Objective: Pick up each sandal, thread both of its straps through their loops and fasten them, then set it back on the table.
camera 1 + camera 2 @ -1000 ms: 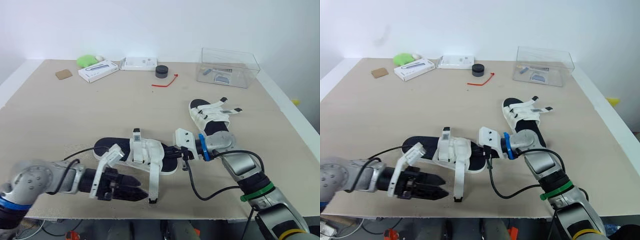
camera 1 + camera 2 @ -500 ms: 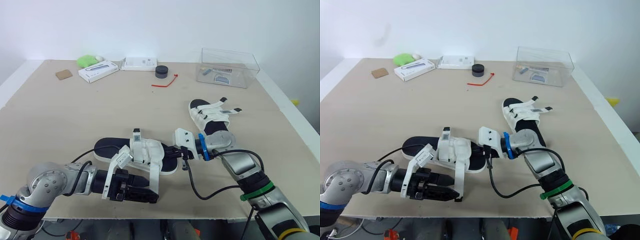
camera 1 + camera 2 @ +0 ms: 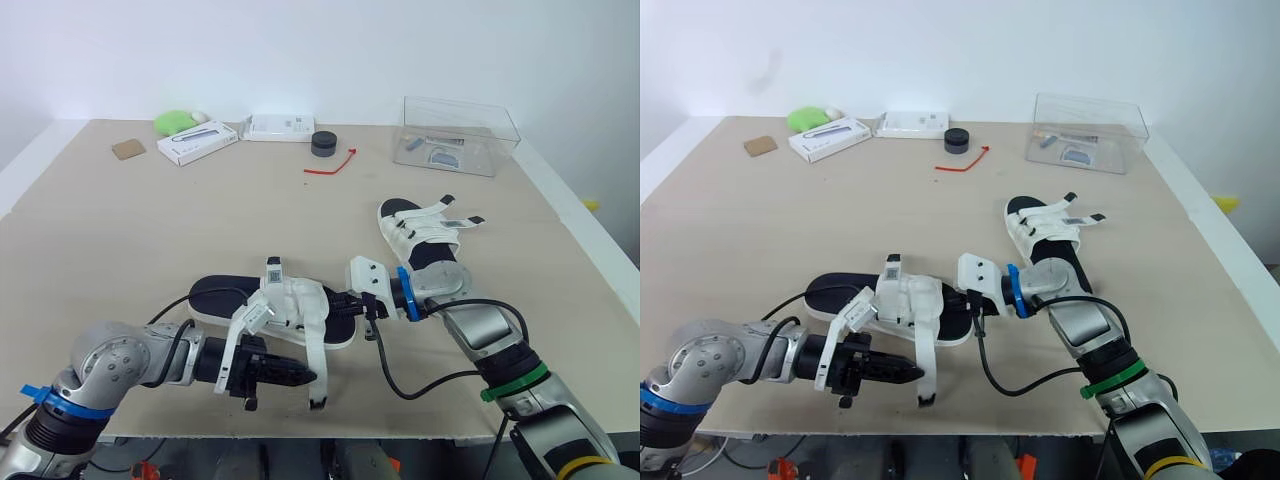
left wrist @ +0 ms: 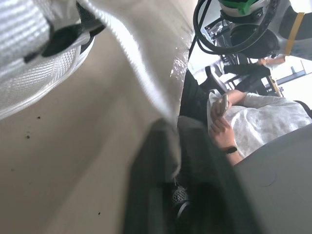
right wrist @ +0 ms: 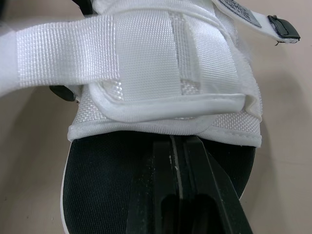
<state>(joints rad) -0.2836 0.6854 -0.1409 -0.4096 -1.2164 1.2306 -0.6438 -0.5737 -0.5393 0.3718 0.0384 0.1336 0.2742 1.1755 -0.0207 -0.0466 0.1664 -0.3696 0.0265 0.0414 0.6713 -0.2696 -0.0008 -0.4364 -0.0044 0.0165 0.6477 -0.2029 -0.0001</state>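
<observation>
The near sandal (image 3: 272, 300), black-soled with white straps, lies at the table's front. My right gripper (image 3: 350, 303) is shut above its sole at the right end; the right wrist view has both fingers (image 5: 163, 170) shut together over that black sole below the white upper (image 5: 161, 78). One long strap (image 3: 319, 368) hangs from this sandal toward the table's front edge. My left gripper (image 3: 306, 378) is shut on that strap, which runs down between its fingers (image 4: 156, 161). The second sandal (image 3: 425, 245) lies behind my right arm with its straps loose.
Along the back of the table sit a clear plastic box (image 3: 460, 135), two white boxes (image 3: 197, 141) (image 3: 277, 126), a black puck (image 3: 323, 143), a red tie (image 3: 332, 165), a green object (image 3: 174, 121) and a brown square (image 3: 127, 149). A seated person (image 4: 229, 117) is beyond the table's front edge.
My left gripper moved right along the front edge to the hanging strap and closed on it; the strap's end swung slightly right. The right arm held still.
</observation>
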